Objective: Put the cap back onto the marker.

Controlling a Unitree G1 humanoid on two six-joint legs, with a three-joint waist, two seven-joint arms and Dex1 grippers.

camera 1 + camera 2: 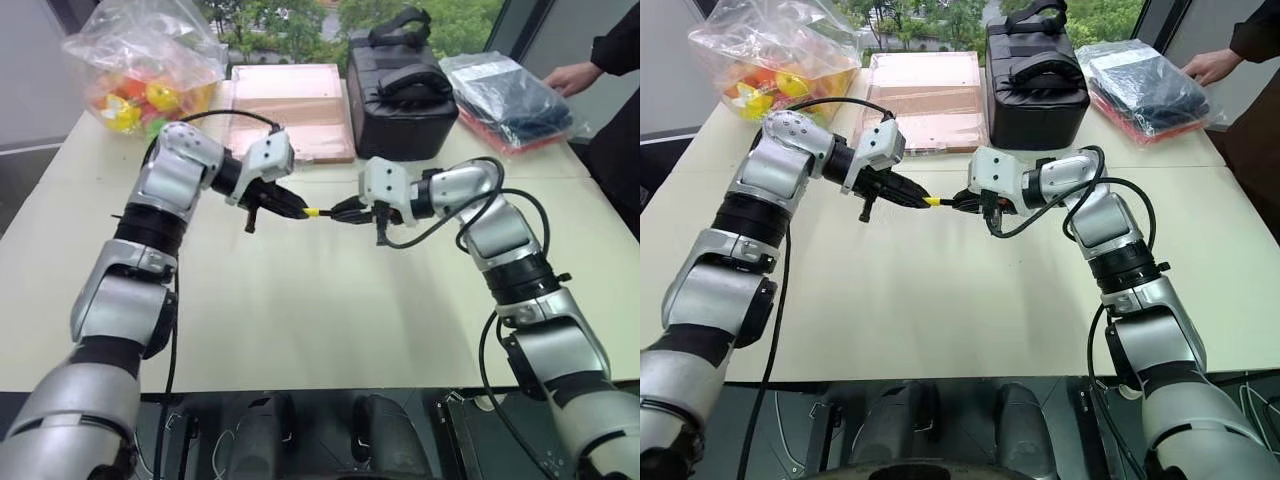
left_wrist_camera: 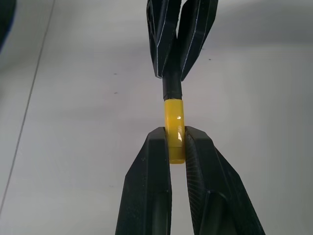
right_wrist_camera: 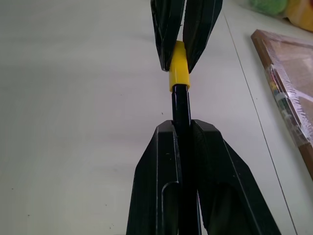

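Above the pale desk [image 1: 940,300], the left pincer [image 1: 912,196] and right pincer [image 1: 962,203] meet tip to tip, the left clamped on the yellow cap [image 1: 932,201], the right on the black marker [image 1: 952,203]. Cap and marker lie in one line. Behind stand a black bag [image 1: 1035,85], a wooden board [image 1: 925,100] and a sack of toy balls [image 1: 775,55].

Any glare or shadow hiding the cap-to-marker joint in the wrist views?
Left wrist view: a small glare spot on the cap, joint with the marker readable. Right wrist view: no glare, seam clear. Soft shadow on the table only.
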